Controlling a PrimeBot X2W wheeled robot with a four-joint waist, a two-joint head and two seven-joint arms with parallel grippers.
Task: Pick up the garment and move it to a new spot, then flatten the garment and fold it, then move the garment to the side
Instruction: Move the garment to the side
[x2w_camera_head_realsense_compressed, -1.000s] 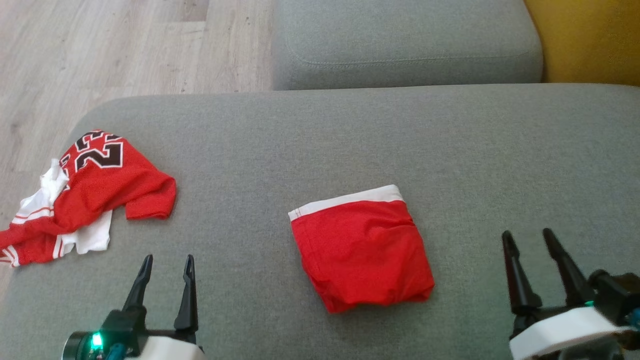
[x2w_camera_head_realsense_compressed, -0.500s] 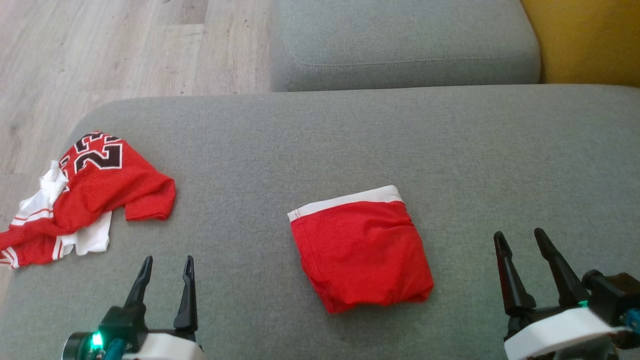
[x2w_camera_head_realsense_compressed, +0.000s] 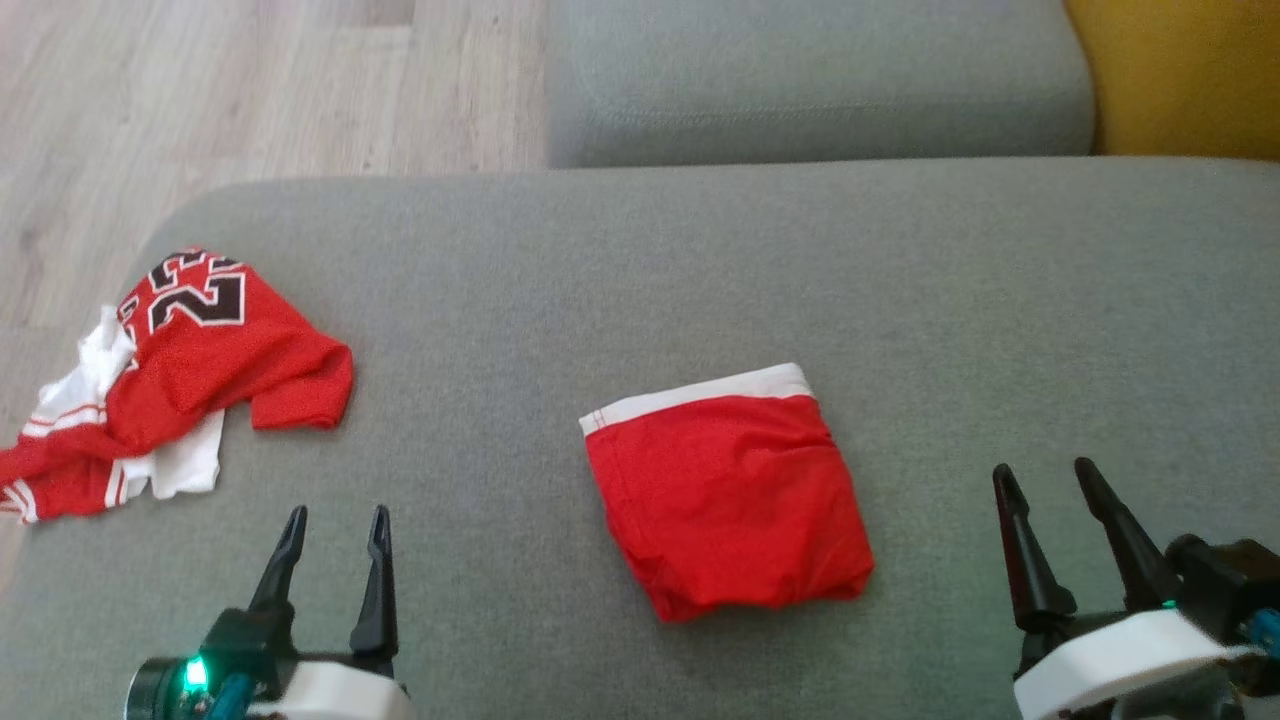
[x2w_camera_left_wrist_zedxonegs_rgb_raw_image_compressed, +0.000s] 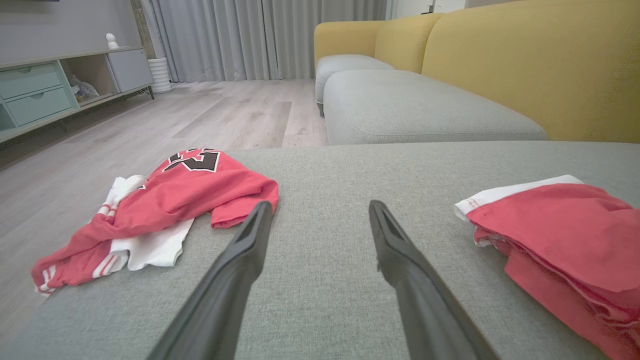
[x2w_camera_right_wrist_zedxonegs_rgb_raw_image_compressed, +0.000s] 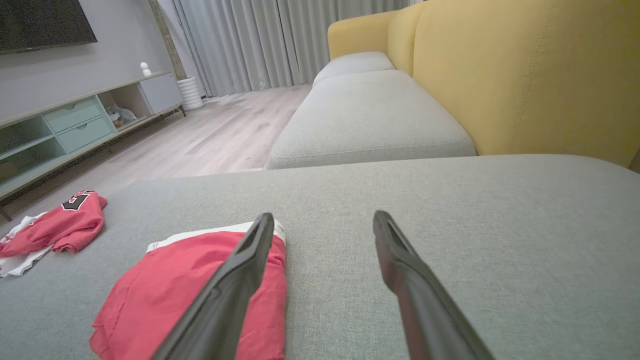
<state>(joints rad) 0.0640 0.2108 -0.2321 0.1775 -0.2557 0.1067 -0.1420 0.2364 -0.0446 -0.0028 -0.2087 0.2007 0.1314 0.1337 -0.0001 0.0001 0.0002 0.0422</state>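
Since the whole head view has slid a little against the pictures from a second ago, that is the camera moving, not the cloth: the shorts (x2w_camera_head_realsense_compressed: 725, 500) lie folded where they were, mid-cushion (x2w_camera_head_realsense_compressed: 600, 260) and somewhat toward its near edge, white waistband facing the far edge. Only real change: the right gripper (x2w_camera_head_realsense_compressed: 1045, 468) has crept slightly toward the shorts. It hovers over the cushion's near right part, fingers spread wide, nothing held. The left gripper (x2w_camera_head_realsense_compressed: 338, 515) has not budged, near edge left of centre, fingers equally wide and empty. For the task this reads as folding done, with the move to the side not yet begun (my guess, since no finger touches fabric). The jersey (x2w_camera_head_realsense_compressed: 200, 370) sits crumpled at the left edge, well apart from the shorts. From the head view I get the shorts' full outline and see clear cushion between them and both grippers. The left wrist view adds the stacked layers along the shorts' side, so the fold is several plies thick, and shows the jersey's white part draping over the left edge toward the floor (x2w_camera_left_wrist_zedxonegs_rgb_raw_image_compressed: 150, 115). In the right wrist view one finger overlaps the waistband corner, which is just line of sight; it also shows the yellow backrest (x2w_camera_right_wrist_zedxonegs_rgb_raw_image_compressed: 525, 75) behind the cushion.
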